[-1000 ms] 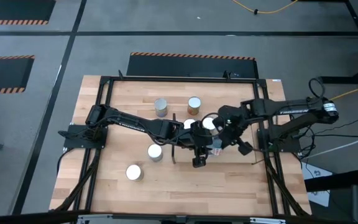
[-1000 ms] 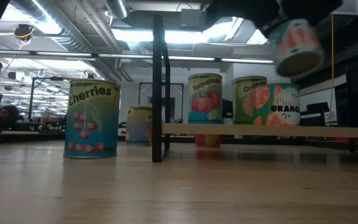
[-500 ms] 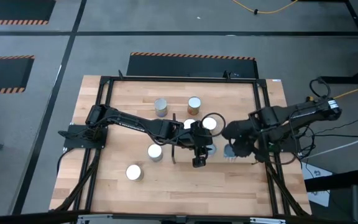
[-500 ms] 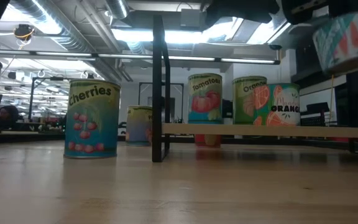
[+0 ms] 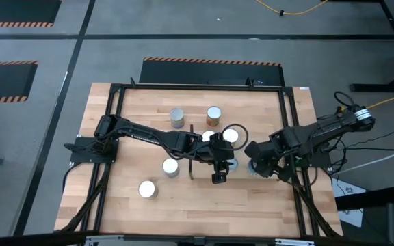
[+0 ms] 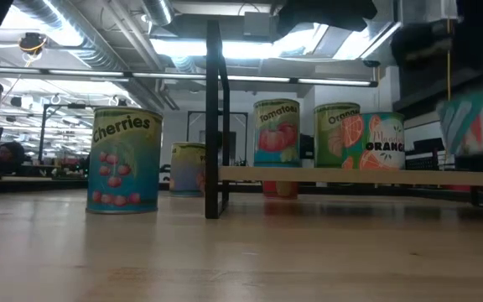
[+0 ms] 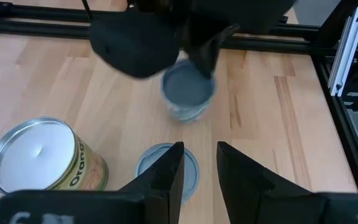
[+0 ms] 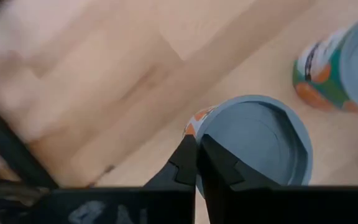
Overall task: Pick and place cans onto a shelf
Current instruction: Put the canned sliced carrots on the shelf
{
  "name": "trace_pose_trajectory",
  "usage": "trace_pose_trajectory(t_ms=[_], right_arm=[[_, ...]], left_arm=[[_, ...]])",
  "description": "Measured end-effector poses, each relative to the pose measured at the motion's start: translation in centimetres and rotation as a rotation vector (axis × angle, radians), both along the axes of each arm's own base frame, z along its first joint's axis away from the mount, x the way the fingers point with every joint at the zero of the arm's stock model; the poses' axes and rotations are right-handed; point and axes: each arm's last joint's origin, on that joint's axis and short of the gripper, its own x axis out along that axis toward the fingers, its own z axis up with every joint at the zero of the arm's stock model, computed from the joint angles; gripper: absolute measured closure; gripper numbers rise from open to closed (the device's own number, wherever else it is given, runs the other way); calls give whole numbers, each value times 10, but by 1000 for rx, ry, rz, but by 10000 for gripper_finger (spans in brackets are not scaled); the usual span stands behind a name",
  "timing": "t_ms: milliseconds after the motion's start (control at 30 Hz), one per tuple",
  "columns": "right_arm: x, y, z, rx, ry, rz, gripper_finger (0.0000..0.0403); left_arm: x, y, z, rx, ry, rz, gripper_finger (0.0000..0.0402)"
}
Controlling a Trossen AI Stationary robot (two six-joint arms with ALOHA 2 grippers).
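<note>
Wooden tabletop (image 5: 183, 205) runs under both arms; workshop ceiling lights are seen behind in the low view.

- Two white-topped cans (image 5: 171, 166) are noted well off the left gripper's outer side, loose on the table, outside the dark upright panel (image 6: 213, 117).
- Left gripper (image 7: 199, 148) is parked over the shelf (image 6: 350, 175). Its fingers are parted a moderate way and nothing is held. A pale-blue can top (image 7: 151, 165) lies directly beneath it, not touched.
- Right gripper (image 8: 197, 146) is closed tight, its fingers pinched on the rim of the held can (image 8: 260, 149). That can hangs tilted, long axis off vertical, clear of any surface.
- Key relation: the shelf board lies below the held can and extends toward the left gripper. The right arm is the nearer one, already carrying the load. A straight descent is judged to be all that remains, provided the far end of the board really is underneath; this cannot be told from above.
- Change over the last second: the held can is carried away from the left gripper, outward, and sits lower in the low view. The left gripper and the standing cans are unchanged.
</note>
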Motion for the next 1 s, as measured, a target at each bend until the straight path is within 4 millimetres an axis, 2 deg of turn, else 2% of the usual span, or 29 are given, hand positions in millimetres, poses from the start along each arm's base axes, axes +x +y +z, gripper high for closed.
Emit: trace_pose_trajectory(t_ms=[133,233,500,767,867,1000], right_arm=[[-2,-3,-18,-68,-12,5,393],[-2,-3,-22,-63,-25,2,392],[7,0,-21,-14,-86,-104,390],[7,0,-21,-12,-91,-106,388],[7,0,-21,-12,-91,-106,375],[7,0,-21,-12,-91,-106,335]], left_arm=[[0,0,0,0,0,1,314],[0,0,0,0,0,0,314],[0,0,0,0,0,0,314],[0,0,0,0,0,0,314],[0,0,0,0,0,1,315],[0,0,0,0,0,0,315]])
